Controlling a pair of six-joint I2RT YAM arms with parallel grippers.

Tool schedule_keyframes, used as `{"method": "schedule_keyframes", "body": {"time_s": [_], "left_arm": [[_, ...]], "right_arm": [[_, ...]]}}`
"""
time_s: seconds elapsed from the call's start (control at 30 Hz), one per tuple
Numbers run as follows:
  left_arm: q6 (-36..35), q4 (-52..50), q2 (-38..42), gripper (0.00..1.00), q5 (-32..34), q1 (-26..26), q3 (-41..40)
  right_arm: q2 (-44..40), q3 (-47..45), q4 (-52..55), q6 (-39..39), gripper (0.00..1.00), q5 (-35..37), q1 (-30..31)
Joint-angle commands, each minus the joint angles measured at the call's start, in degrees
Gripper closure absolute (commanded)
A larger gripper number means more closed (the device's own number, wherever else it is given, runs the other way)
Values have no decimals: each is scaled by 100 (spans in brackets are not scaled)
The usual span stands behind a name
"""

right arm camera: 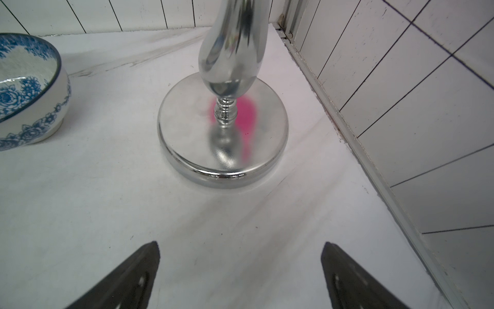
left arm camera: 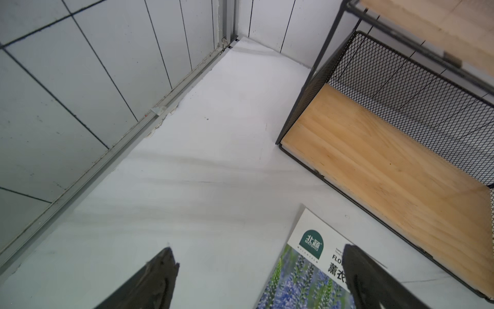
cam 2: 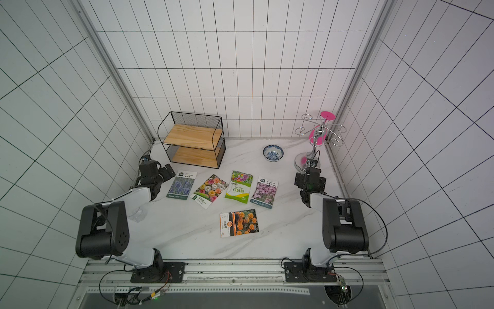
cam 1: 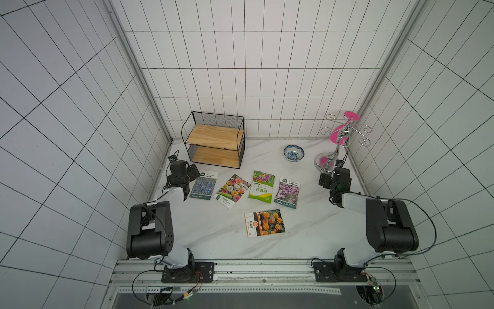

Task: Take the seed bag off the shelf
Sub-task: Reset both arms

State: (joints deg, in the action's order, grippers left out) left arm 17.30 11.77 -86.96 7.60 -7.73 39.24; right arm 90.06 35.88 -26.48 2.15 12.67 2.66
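Both wooden boards of the shelf [cam 1: 213,139] are bare in both top views, and the left wrist view shows nothing on its lower board [left arm camera: 374,149], so no seed bag is left to take and the task looks finished. Five bags lie flat on the table [cam 1: 213,240]. The lavender seed bag [cam 1: 204,186] is closest to the shelf's front, and the rose bag [cam 1: 233,191], green bag [cam 1: 262,187] and pink flower bag [cam 1: 287,191] make a loose row beside it. The marigold bag [cam 1: 264,223] lies apart, nearer the arms. The left claw [left arm camera: 256,250] stands wide open and holds nothing. It hovers near the top corner of the lavender bag [left arm camera: 302,270], with one finger over the printed edge, not touching the bag. That position suggests this is the bag the task means, set down just clear of the shelf where the arm reaches easily. The right claw [right arm camera: 240,244] is also wide and empty, parked well away on the far side, facing the base of the metal stand [right arm camera: 222,149] with the bowl [right arm camera: 29,88] beside it, probably to stay out of the working arm's way
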Motion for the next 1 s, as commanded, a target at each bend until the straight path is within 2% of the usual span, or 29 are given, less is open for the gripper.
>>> {"method": "schedule_keyframes", "body": {"time_s": [0.0,0.07,0.13,0.23,0.27,0.33,0.4,0.43,0.47,0.5,0.57,0.67,0.73,0.83,0.97], "left_arm": [[-267,1481,71,3,27,-10,-538],[-295,1249,56,1,-126,-10,-434],[-497,1772,81,2,-467,19,-721],[-724,2462,190,1,-519,176,-1152],[-912,2847,85,2,-628,298,-1329],[-1422,5047,-669,3,-497,641,-1894],[-1317,3281,-53,2,-480,657,-1559],[-1289,3460,-198,1,-491,617,-1493],[-1288,4145,-497,1,-393,640,-1591],[-1290,4204,-530,1,-362,625,-1592],[-1221,2935,-177,1,-367,620,-1276],[-1296,4052,-453,1,-393,630,-1585],[-1257,3897,-417,1,-417,598,-1534],[-1202,3104,-216,1,-390,598,-1315],[-1215,3253,-256,1,-384,600,-1350]], "right_arm": [[-109,-89,-274,-39,1,-66,-60],[-153,-191,-411,-40,1,-122,-73],[-235,-391,-704,-41,1,-164,-81],[-313,-588,-995,-82,1,-249,-91],[-314,-611,-1040,-75,1,-247,-93],[-344,-704,-1190,-33,1,-142,-97],[-354,-910,-1531,66,1,-55,-117],[-309,-1007,-1731,107,1,-75,-156],[-233,-1085,-1924,101,1,-143,-182],[-141,-1170,-2185,86,1,-175,-186],[-169,-1158,-2093,81,1,-158,-186],[-134,-1178,-2214,75,1,-159,-186],[-173,-1171,-2107,82,1,-167,-186],[-168,-1188,-2172,75,1,-155,-186],[-182,-1215,-2204,67,1,-153,-187]]}}
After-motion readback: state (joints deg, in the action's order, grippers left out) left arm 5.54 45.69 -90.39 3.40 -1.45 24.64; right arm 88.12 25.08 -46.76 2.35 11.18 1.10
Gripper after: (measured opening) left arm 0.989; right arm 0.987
